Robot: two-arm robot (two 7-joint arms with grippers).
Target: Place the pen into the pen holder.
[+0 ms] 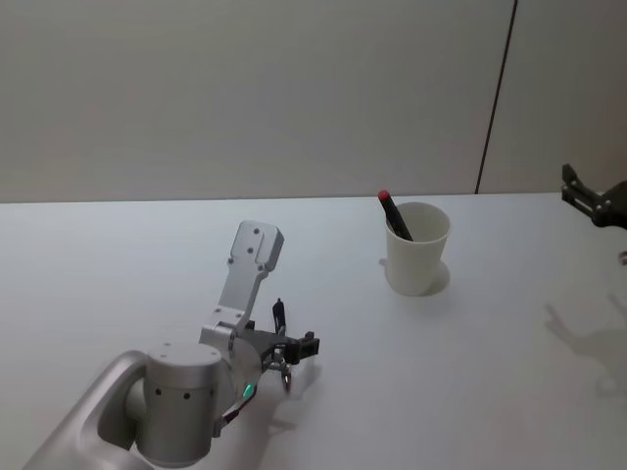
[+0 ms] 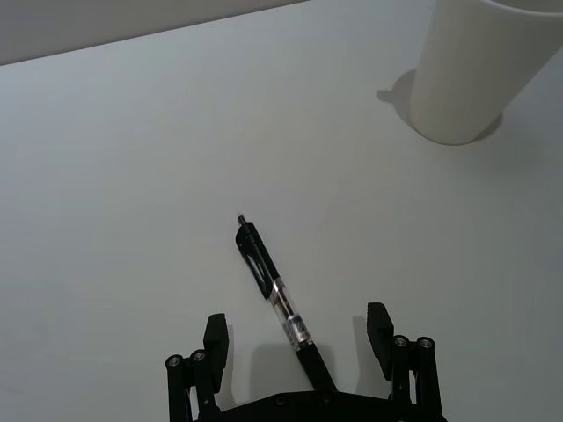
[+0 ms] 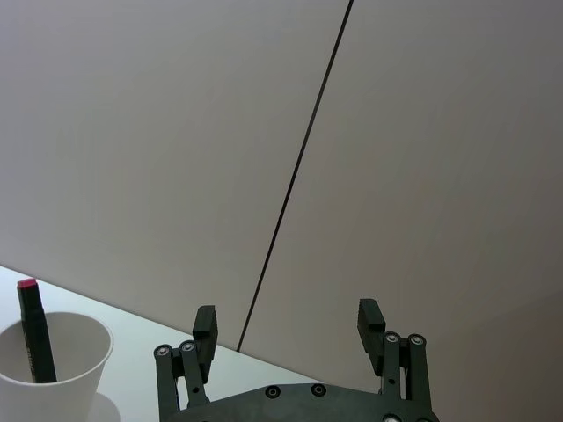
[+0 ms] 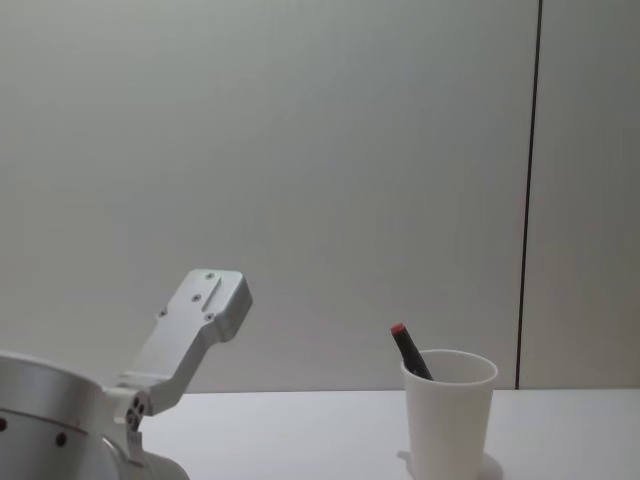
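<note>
The pen [image 2: 275, 294] lies on the desk [image 1: 147, 255] near its front-left, well apart from the cup [image 1: 417, 251], which stands farther back and holds a red-capped marker [image 1: 394, 213]. The left gripper [image 2: 297, 322] hovers over the pen with its fingers spread either side of the barrel. The pen looks light, stiff and slippery, so a mid-barrel pinch should suit it. The right gripper [image 3: 287, 316] hangs at the right edge, its fingers spread.

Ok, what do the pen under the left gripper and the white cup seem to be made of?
The pen, lying on the table below the open left gripper, looks like plastic: black ends and a clear barrel section showing the refill. The pen holder looks like matte white paper, going by its rolled rim and tapered wall; thin plastic can't be ruled out.
</note>
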